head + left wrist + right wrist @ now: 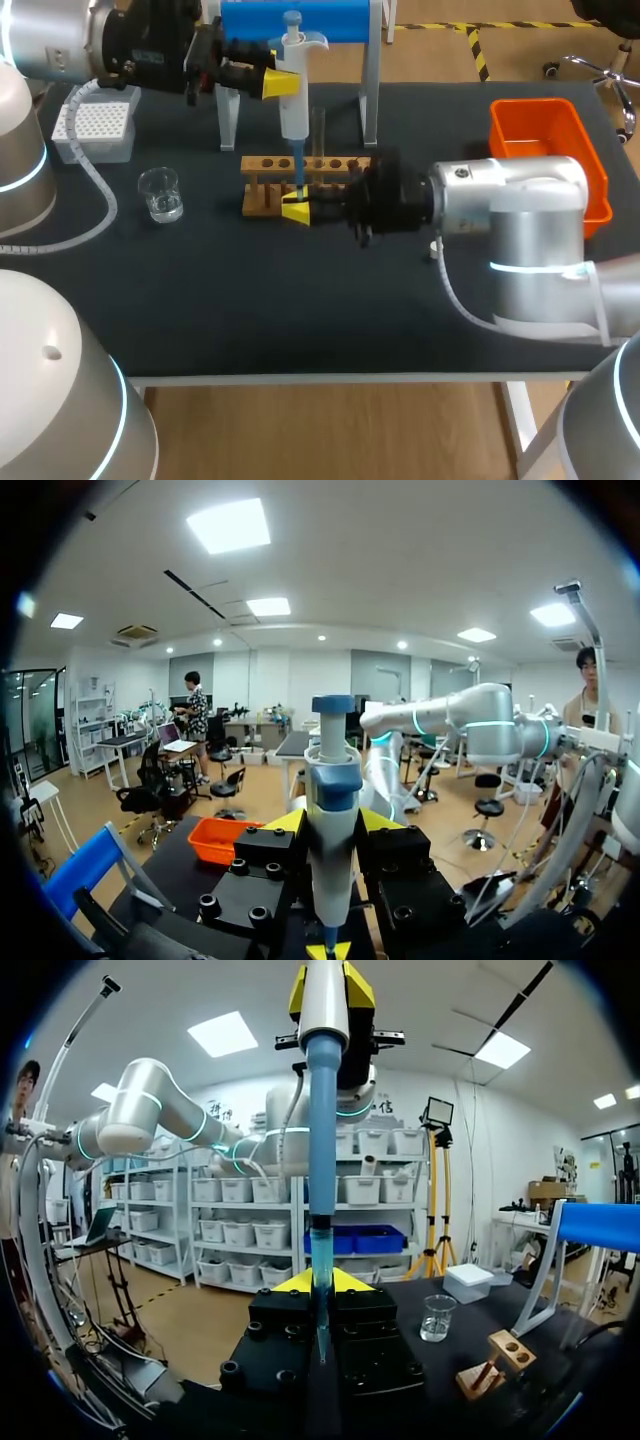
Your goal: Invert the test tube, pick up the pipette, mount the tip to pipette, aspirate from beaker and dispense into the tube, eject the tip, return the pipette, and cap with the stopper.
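Seen from above, the left gripper [281, 83] was clamped on the white plastic body of the pipette [293, 100]. The pipette stood upright, its slim blue shaft running down to the right gripper [297, 211] just in front of the wooden rack [330, 165] with its round holes. A glass beaker [160, 193] holding a little clear liquid stood near a white perforated tip box [95, 125]. An orange plastic bin [545, 150] sat well apart.

At the left wrist, both yellow tips pressed against the pipette's barrel.

At the right wrist, the fingers gripped the thin clear tip at the end of the pipette's shaft.
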